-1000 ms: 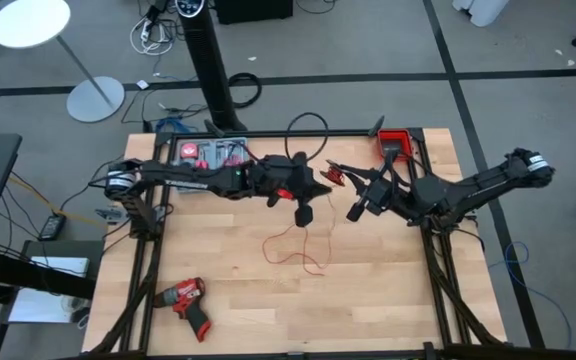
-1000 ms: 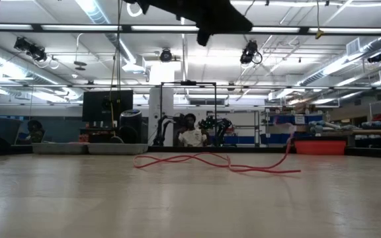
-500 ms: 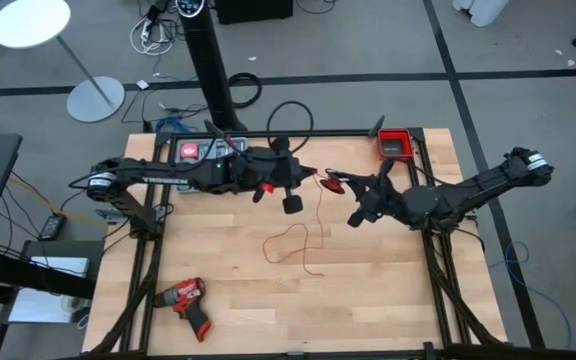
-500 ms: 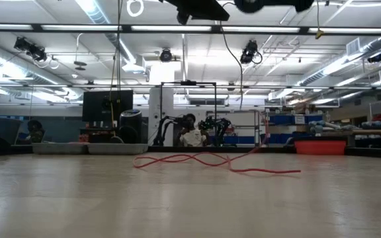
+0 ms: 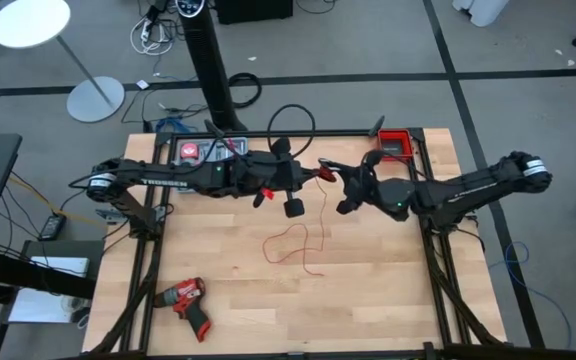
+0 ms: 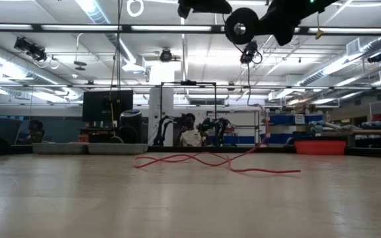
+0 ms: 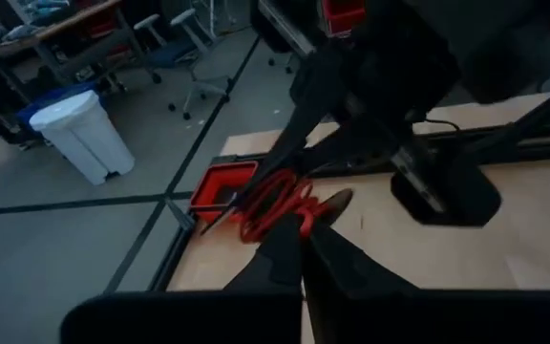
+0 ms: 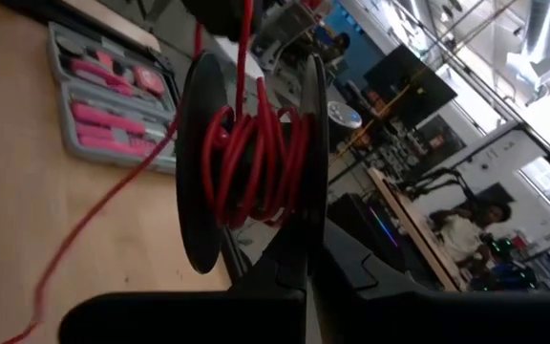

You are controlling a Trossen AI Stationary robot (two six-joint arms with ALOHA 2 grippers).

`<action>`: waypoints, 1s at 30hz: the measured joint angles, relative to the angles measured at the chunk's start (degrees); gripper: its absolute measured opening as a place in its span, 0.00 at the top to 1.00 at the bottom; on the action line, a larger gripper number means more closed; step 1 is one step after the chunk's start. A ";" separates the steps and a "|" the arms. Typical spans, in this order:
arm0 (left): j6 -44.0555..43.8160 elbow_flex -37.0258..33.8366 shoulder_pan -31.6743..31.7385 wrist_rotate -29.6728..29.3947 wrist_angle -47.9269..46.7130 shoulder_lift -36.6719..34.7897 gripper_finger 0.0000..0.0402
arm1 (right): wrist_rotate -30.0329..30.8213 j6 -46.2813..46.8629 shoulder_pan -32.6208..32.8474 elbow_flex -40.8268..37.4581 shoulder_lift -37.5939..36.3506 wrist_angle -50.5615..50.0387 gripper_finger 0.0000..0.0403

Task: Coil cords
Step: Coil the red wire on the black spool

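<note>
The thin red wire [image 5: 293, 243] lies in a loose loop on the wooden table, and one strand rises to the grippers above the table's far middle. Part of it is wound on a black spool [image 8: 246, 158], which also shows at the top of the low view [image 6: 243, 25]. My right gripper [image 8: 306, 272] is shut on the spool. My left gripper [image 7: 306, 244], reaching in from the left, is shut on the wire right next to the spool. In the high view the two grippers meet, left [image 5: 315, 177] and right [image 5: 341, 190]. My left gripper pinches the red wire [image 7: 289, 215] between its two shut fingers, on the stretch just off the spool. The fingers come roughly level from the table's left. The wire hangs slack below them down to the table. My right gripper pinches the rim of one spool flange [image 8: 309, 225] between its shut fingers, coming roughly level from the table's right. The spool is lifted clear of the table, with its axle lying about level.
A grey case of pink-handled tools [image 5: 208, 152] and a red bin [image 5: 393, 142] sit at the far edge. A red drill [image 5: 186, 300] lies at the near left. A black cable loop [image 5: 290, 118] arcs above the left arm. Bare wood stretches toward the near right.
My left gripper has risen, rolled and drawn toward the far edge. My right gripper has sunk and gone left toward it, bringing the spool into the low view. The wire's rising strand has shifted left, while its loop on the table has stayed put.
</note>
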 joint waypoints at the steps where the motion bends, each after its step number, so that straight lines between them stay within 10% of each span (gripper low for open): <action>1: 0.00 0.00 -0.03 -0.06 0.03 0.05 0.99 | -0.01 -0.02 -0.51 0.00 0.43 0.05 1.00; 30: -6.34 0.04 -1.63 3.76 3.17 4.50 0.74 | -4.12 1.28 -5.03 -0.04 2.99 8.68 1.00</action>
